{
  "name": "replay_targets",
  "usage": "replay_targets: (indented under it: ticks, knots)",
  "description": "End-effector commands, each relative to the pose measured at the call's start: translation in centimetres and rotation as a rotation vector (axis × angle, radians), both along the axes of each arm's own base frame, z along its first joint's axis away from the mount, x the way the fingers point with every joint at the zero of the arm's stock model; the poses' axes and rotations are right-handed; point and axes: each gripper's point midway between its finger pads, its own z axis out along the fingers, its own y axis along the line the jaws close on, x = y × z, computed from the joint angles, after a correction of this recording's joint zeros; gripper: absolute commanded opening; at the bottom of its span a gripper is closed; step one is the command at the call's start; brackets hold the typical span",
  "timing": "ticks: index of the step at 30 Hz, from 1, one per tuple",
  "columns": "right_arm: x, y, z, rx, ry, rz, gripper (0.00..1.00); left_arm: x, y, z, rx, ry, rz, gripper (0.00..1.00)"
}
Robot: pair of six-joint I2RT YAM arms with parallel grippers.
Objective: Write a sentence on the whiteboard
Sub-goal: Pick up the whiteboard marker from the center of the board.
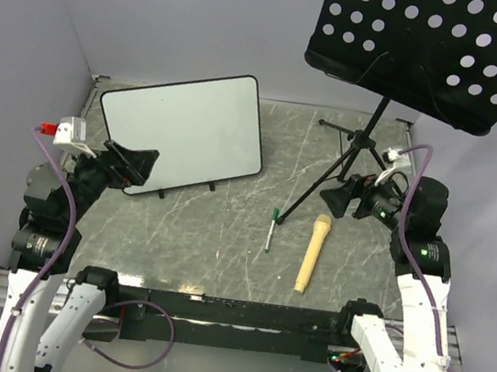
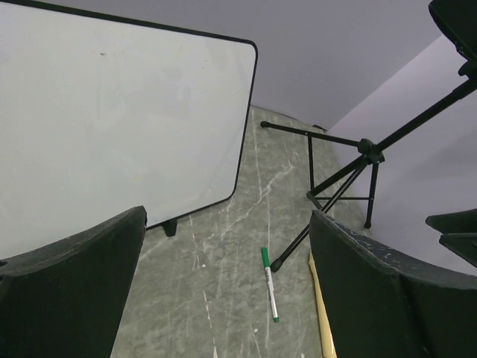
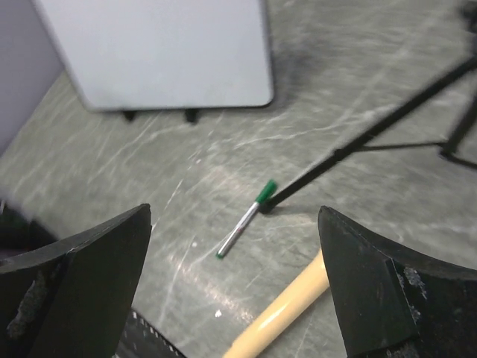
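Note:
The whiteboard point(image 1: 187, 131) point(image 2: 112, 112) point(image 3: 160, 48) stands tilted on small black feet at the back left, and its face is blank, with no sentence on it. A green-capped marker point(image 1: 271, 230) point(image 2: 269, 283) point(image 3: 244, 219) lies on the table's middle, capped. My left gripper point(image 1: 131, 167) point(image 2: 223, 287) hovers open in front of the board's lower left corner, holding nothing. On the right, my right gripper point(image 1: 346, 200) point(image 3: 235, 287) hangs open and empty, above and right of the marker.
A black perforated music stand point(image 1: 439, 51) rises at the back right; one tripod leg point(image 1: 322, 192) point(image 2: 328, 224) point(image 3: 350, 149) ends right by the marker's cap. A cream cylindrical stick point(image 1: 311, 252) point(image 3: 287, 306) lies beside the marker. Grey walls close in the marbled table point(image 1: 213, 237).

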Motion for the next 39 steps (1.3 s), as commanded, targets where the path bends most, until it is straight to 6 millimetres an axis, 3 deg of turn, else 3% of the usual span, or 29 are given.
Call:
replay_targets:
  ticks: [1, 6, 13, 18, 20, 22, 28, 34, 39]
  knots:
    - [-2.6, 3.4, 0.8, -0.034, -0.102, 0.324, 1.0, -0.6, -0.9, 0.1, -0.015, -0.015, -0.054, 0.96]
    - [-3.8, 6.0, -2.0, -0.132, -0.038, 0.495, 1.0, -0.5, -1.8, -1.1, -0.052, 0.007, -0.097, 0.96]
    - [-3.4, 9.0, -9.4, -0.269, 0.186, 0.561, 0.97, -0.7, -2.1, -2.7, -0.091, 0.065, -0.107, 0.96]
    - [-0.8, 9.7, -14.2, -0.39, 0.325, 0.354, 0.88, -1.7, -1.7, -3.4, -0.113, 0.055, -0.083, 0.96]
    - [-1.1, 10.7, -16.7, -0.423, 0.416, 0.332, 0.81, -1.8, -1.6, -3.7, -0.121, 0.06, -0.077, 0.96]
    - [-1.1, 11.6, -18.8, -0.434, 0.491, 0.311, 0.81, -2.0, -1.4, -4.0, -0.124, 0.06, -0.069, 0.96]
    - [0.0, 12.8, -22.6, -0.469, 0.629, 0.255, 0.7, -2.4, -0.6, -4.1, -0.092, 0.059, -0.027, 0.97]
    - [-0.6, 13.0, -25.7, -0.507, 0.736, 0.25, 0.62, -2.4, -0.3, -3.3, -0.078, 0.037, -0.013, 0.96]
    - [-0.8, 13.2, -26.6, -0.548, 0.747, 0.256, 0.58, -2.3, -0.4, -3.2, -0.085, 0.03, -0.016, 0.97]
